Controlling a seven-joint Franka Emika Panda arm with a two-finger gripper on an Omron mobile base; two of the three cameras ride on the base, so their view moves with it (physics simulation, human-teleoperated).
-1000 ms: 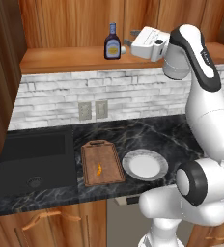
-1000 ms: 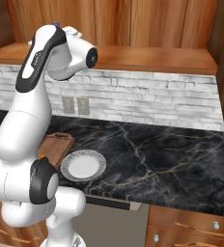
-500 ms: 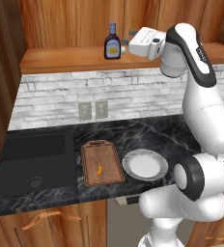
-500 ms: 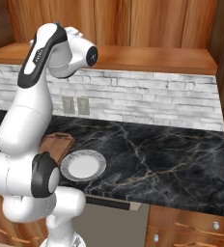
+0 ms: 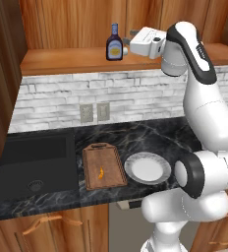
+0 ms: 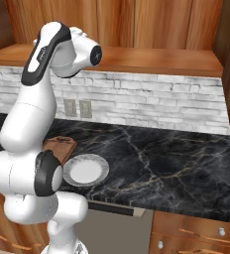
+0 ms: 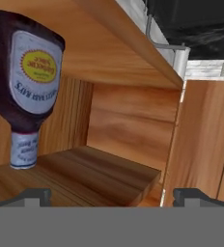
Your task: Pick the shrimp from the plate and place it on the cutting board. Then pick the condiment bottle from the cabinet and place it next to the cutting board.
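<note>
While the tiny orange shrimp [image 5: 100, 173] lies on the brown wooden cutting board [image 5: 103, 166] beside the round white plate [image 5: 147, 168], the tool [image 5: 128, 45], fingers spread wide, hangs just beside the dark-brown, blue-capped condiment bottle [image 5: 114, 44] upright on the wooden cabinet [image 5: 71, 58] ledge.

The scene is evenly and softly lit, bright without any clear lamp. The arm [image 5: 204, 123] looks smoothly shaded, pale on top and greyer beneath. A faint dark band lies under the cabinet [image 5: 62, 61] ledge along the brick wall. The black counter [image 6: 176, 163] shows dull sheen along its veins, no hard glare. The sink [image 5: 35, 162] is the darkest patch. Base views are sharp edge to edge, with no bending at the borders. In the hand view the bottle [image 7: 29, 82] looks soft and its label lettering blurred; wood grain there is smeared.
</note>
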